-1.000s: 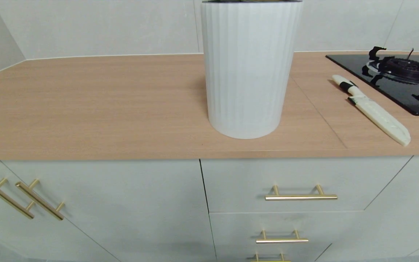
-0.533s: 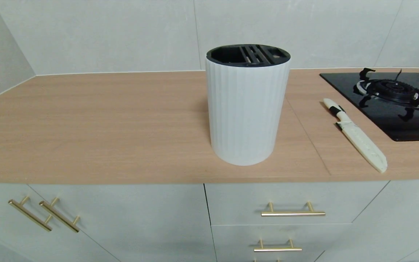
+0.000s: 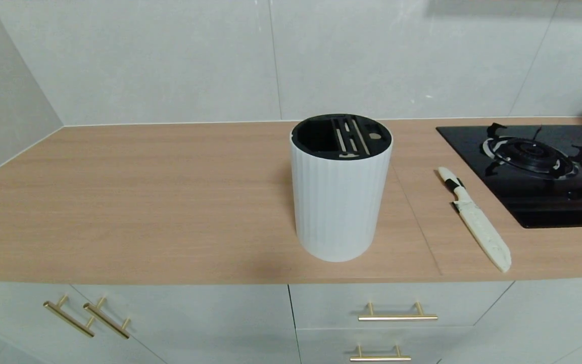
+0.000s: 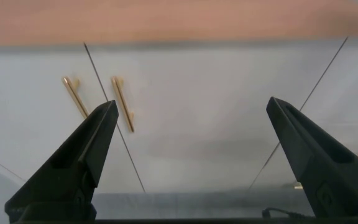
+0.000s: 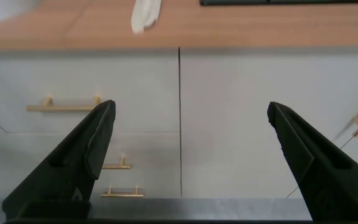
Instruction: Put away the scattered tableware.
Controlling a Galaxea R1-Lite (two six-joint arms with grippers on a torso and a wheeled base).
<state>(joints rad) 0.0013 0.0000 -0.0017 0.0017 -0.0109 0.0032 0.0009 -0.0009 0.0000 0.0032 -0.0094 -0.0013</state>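
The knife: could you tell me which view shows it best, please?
The head view: the whole knife lies on the counter beside the hob. The right wrist view catches just its blade tip; the left wrist view faces cabinet doors.

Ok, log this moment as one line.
cream kitchen knife flat on wooden counter, between white ribbed knife holder and black hob | left claw open, empty | right claw open, empty

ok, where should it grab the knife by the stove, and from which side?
Take the handle, the far end, from straight above with the right gripper, jaws across its width. The knife lies flat, blade toward the counter's front edge, so a side approach likely wouldn't get under it.
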